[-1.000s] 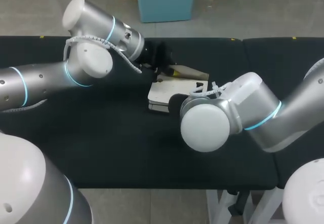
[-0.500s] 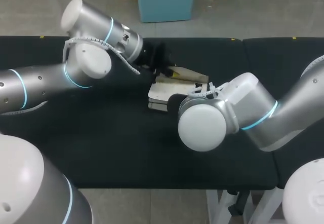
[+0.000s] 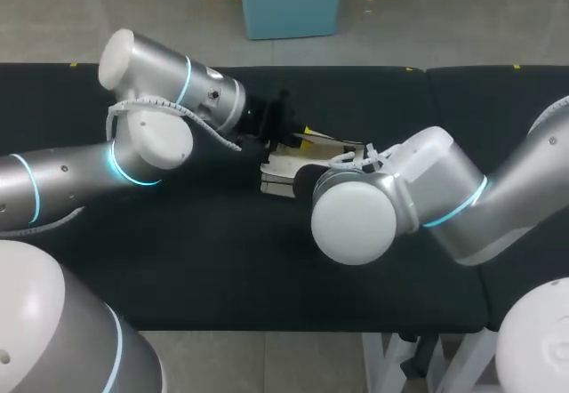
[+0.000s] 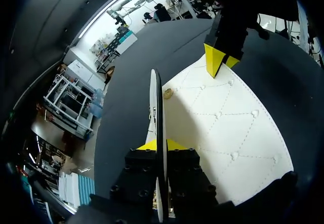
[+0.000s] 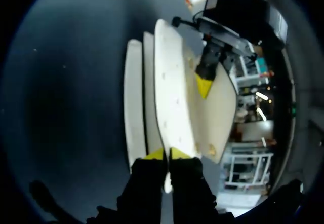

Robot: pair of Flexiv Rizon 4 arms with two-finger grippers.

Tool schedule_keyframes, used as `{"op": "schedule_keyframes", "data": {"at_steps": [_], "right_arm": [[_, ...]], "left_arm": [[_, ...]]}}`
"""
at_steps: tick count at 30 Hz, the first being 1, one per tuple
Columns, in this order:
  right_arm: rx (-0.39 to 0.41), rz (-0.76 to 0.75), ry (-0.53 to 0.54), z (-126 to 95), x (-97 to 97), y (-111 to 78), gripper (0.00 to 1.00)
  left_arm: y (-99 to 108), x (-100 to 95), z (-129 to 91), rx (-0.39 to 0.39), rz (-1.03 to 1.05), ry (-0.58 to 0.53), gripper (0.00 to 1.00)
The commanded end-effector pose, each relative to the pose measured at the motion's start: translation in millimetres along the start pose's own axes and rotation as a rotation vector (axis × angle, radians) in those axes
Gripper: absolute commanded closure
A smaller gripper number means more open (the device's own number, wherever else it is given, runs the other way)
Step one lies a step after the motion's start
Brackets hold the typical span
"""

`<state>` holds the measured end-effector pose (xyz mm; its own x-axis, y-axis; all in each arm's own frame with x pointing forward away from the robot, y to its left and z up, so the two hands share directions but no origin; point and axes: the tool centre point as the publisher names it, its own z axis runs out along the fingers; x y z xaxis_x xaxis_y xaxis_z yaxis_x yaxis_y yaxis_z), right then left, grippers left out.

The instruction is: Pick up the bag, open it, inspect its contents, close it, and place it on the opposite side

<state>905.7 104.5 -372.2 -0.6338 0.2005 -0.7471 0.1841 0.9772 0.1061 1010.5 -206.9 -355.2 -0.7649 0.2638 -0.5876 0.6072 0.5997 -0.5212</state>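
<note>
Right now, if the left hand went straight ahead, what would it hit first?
Probably just more of the bag flap it grips, then table; the right hand sits aside.

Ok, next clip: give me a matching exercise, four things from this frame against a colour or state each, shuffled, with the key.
Things:
1 bag
2 table
3 left fingers
4 left arm

Descriptions:
A silver with blue rings
B yellow-tipped, shut on a thin white edge
C black
D white, quilted

Pairs: 1-D, 2-C, 3-B, 4-A
</note>
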Motion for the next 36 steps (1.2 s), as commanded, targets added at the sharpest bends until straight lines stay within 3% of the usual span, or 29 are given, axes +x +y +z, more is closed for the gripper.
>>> {"op": "schedule_keyframes", "data": {"at_steps": [1, 3, 5, 13, 15, 16, 36], "right_arm": [[0.001, 0.001, -0.005, 3, 0.4, 1.5, 1.00], [0.001, 0.001, -0.005, 3, 0.4, 1.5, 1.00], [0.001, 0.001, -0.005, 3, 0.4, 1.5, 1.00], [0.001, 0.001, -0.005, 3, 0.4, 1.5, 1.00], [0.001, 0.001, -0.005, 3, 0.4, 1.5, 1.00], [0.001, 0.001, -0.005, 3, 0.4, 1.5, 1.00], [0.001, 0.001, -0.005, 3, 0.4, 1.5, 1.00]], "left_arm": [[-2, -0.5, -10, 0.020, -0.032, -0.015, 0.63], [-3, -4.6, -16, 0.025, -0.052, -0.016, 0.38], [-5, -8.7, -21, 0.034, -0.065, -0.012, 0.36], [-7, -17.4, -29, 0.043, -0.062, -0.018, 0.67], [-6, -17.9, -29, 0.039, -0.055, -0.021, 0.84], [-6, -17.2, -28, 0.034, -0.046, -0.023, 1.00], [-9, 31.4, -19, 0.039, 0.081, -0.033, 1.00]]}}
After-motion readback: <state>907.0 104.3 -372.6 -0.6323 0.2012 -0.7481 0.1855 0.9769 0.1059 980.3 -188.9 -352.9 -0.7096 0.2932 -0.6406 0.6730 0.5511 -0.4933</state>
